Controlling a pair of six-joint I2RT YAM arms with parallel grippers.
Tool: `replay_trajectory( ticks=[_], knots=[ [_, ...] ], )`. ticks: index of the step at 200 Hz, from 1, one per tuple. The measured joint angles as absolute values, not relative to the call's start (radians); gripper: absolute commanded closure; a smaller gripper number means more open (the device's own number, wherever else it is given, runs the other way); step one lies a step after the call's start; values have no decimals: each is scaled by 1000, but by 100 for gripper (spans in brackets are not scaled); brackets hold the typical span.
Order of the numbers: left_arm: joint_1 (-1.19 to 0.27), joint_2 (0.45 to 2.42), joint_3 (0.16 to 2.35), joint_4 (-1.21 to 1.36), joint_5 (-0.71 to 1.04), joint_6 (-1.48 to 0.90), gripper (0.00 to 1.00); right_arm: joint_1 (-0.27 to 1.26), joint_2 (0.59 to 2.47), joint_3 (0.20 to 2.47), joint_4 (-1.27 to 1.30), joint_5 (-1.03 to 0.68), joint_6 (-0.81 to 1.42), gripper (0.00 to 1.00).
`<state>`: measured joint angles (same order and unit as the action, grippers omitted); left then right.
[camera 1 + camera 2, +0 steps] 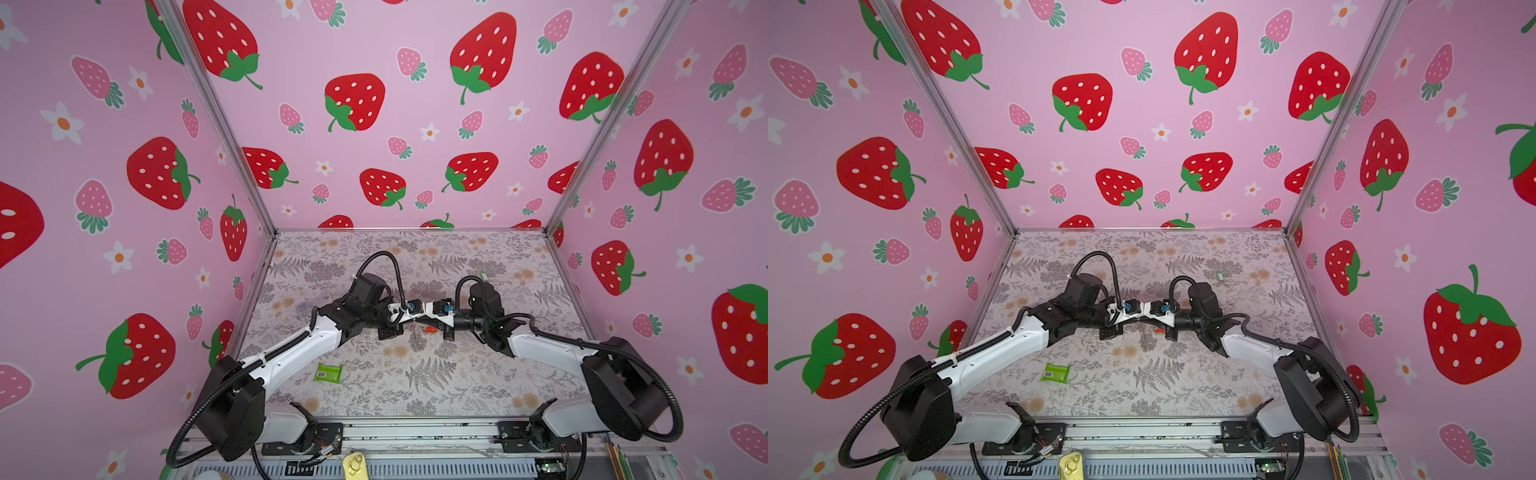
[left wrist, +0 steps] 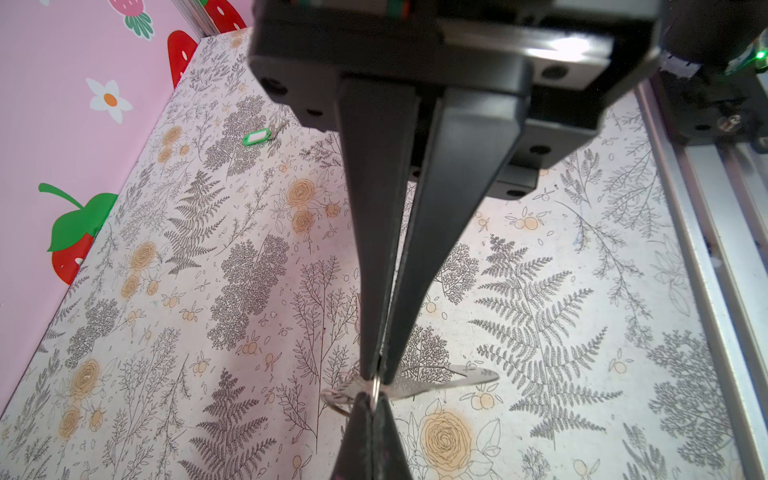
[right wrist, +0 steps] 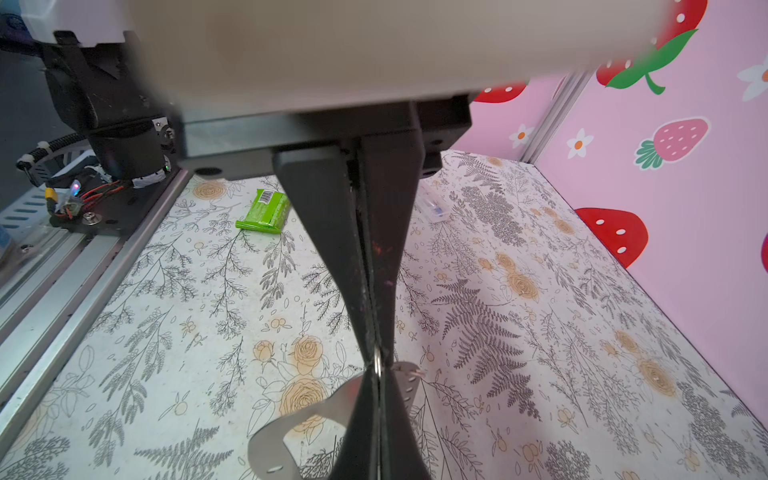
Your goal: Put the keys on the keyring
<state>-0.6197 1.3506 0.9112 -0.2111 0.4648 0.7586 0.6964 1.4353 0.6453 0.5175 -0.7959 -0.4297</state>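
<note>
Two-armed reach inward, elbows splayed outward; meeting tip to tip mid-frame, with left gripper [image 2: 376,372] and right gripper [image 3: 378,359] clamped on one small metal ring [image 2: 375,387].

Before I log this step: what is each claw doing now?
Left claw: closed on a small metal ring.
Right claw: closed, pinching that same ring.

white barcode label [image 3: 266,196] on the green packet [image 3: 263,217], its print too small to read, no other lettering legible
</note>
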Motion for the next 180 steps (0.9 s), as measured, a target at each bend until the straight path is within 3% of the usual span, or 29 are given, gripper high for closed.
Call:
replay_trajectory(
  ticks=[23, 32, 43, 54, 75, 105, 125, 180],
  knots=[
    [-619, 1351, 910, -208, 464, 758, 95, 696, 1439, 641, 532, -796, -424, 100],
    [-617, 1351, 908, -204, 466, 756, 85, 696, 1439, 638, 540, -796, -419, 100],
    [-613, 1351, 904, -189, 477, 748, 65, 696, 1439, 631, 554, -798, -412, 100],
    [-602, 1349, 887, -156, 495, 731, 60, 696, 1439, 620, 572, -799, -403, 100],
    [-556, 1324, 812, -76, 546, 686, 59, 695, 1440, 591, 617, -805, -373, 100],
    [-487, 1282, 693, 47, 621, 619, 67, 691, 1458, 560, 700, -821, -330, 100],
    [-481, 1276, 655, 101, 673, 595, 74, 691, 1477, 550, 756, -824, -299, 100],
    [-477, 1281, 629, 184, 754, 570, 78, 691, 1518, 536, 892, -830, -218, 100]
  ],
)
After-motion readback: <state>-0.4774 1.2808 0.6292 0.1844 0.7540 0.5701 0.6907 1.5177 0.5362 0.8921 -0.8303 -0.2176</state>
